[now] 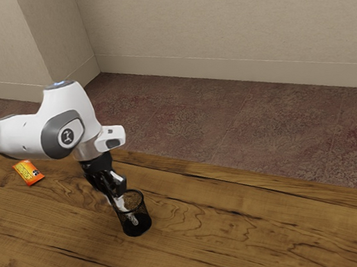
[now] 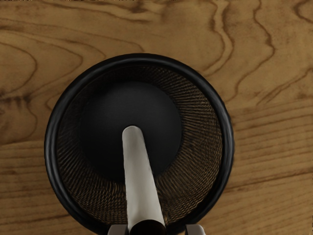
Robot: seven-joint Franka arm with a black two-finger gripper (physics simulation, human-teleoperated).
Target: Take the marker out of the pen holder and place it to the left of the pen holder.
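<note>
You note: pen holder [image 2: 227, 142] black, mesh-patterned; marker [image 2: 139, 181] pale grey; table [image 1: 275, 245] brown, wavy-grained; packet [image 1: 25, 173] orange and yellow; carpet [image 1: 229, 127] mottled reddish-brown; wall [image 1: 230, 18] beige.

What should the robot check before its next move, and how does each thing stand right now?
- Marker inside the pen holder: ok.
- Pen holder upright on the table: ok.
- Marker between the fingers of the gripper: ok.
- Fingers shut on the marker: not ok, they stand open, with a gap at one side.
- Orange packet apart from the holder: ok.
- Marker's weight: cannot tell.
</note>
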